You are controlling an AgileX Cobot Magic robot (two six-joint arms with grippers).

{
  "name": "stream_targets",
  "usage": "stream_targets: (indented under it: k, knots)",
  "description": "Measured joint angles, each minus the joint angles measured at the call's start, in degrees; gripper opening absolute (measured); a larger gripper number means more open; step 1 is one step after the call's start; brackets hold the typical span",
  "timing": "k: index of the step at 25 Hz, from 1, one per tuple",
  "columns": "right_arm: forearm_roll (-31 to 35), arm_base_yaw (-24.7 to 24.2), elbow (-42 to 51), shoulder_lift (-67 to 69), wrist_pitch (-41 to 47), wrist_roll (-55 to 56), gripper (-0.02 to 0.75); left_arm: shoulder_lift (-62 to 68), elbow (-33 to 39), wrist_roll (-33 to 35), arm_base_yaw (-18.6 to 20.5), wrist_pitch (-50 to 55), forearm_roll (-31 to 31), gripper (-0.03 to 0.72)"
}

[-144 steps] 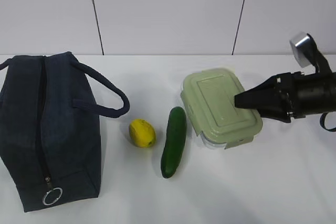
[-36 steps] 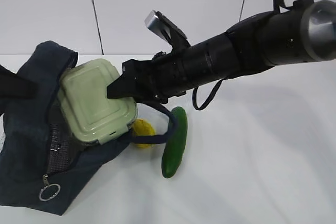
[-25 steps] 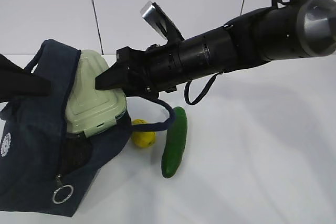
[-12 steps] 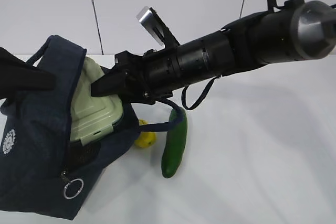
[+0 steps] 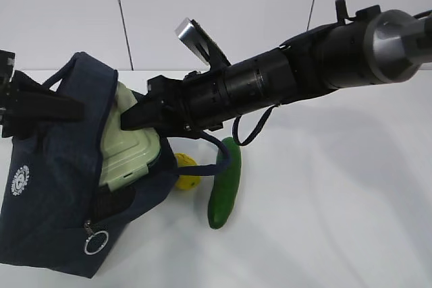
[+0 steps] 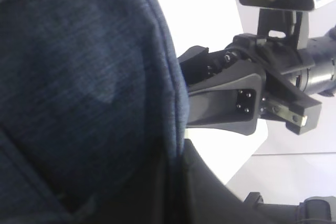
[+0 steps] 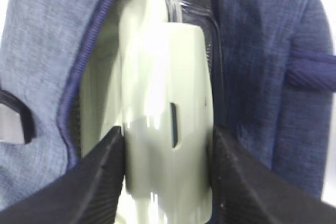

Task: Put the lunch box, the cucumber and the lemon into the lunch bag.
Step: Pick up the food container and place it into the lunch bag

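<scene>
The navy lunch bag [image 5: 47, 193] stands at the left with its mouth held open. My left gripper [image 5: 64, 107] is shut on the bag's upper edge; in the left wrist view the blue fabric [image 6: 79, 77] is pinched at the gripper [image 6: 177, 156]. My right gripper [image 5: 138, 119] holds the end of the pale green lunch box [image 5: 131, 150], which is tilted and partly inside the bag. In the right wrist view the lunch box [image 7: 157, 77] sits edge-on between both fingers [image 7: 97, 179], inside the bag's opening [image 7: 262, 51]. The lemon [image 5: 186, 172], half hidden by the bag, and the cucumber [image 5: 224, 183] lie on the table.
One bag handle [image 5: 219, 150] loops out under my right arm, over the lemon and beside the cucumber. A silver ring pull [image 5: 96, 241] hangs at the bag's lower front. White table [image 5: 337, 200] stretches to the right.
My right gripper has moved the lunch box left and into the bag. My left gripper has closed on the bag's edge and shifted a little right.
</scene>
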Motion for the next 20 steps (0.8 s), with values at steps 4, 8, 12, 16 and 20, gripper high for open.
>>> stream_targets:
  k: [4, 8, 12, 16, 20]
  knots:
    - [0.0, 0.0, 0.0, 0.0, -0.6, -0.9, 0.358, 1.9, -0.1, 1.3, 0.0, 1.0, -1.1, 0.01]
    - [0.0, 0.1, 0.0, 0.0, -1.0, -1.2, 0.358, 2.6, -0.1, 2.5, 0.0, 2.0, -2.5, 0.01]
    - [0.0, 0.4, 0.0, 0.0, -1.4, -1.3, 0.358, 2.7, -0.1, 3.0, 0.0, 2.3, -2.7, 0.01]
    - [0.4, 1.3, -0.2, 0.5, -2.3, -1.5, 0.358, 2.7, -0.1, 3.1, 0.0, 2.6, -2.8, 0.01]
    - [0.5, 1.7, -0.3, 1.7, -2.3, -1.7, 0.358, 2.7, -0.1, 3.1, 0.0, 2.8, -2.8, 0.01]
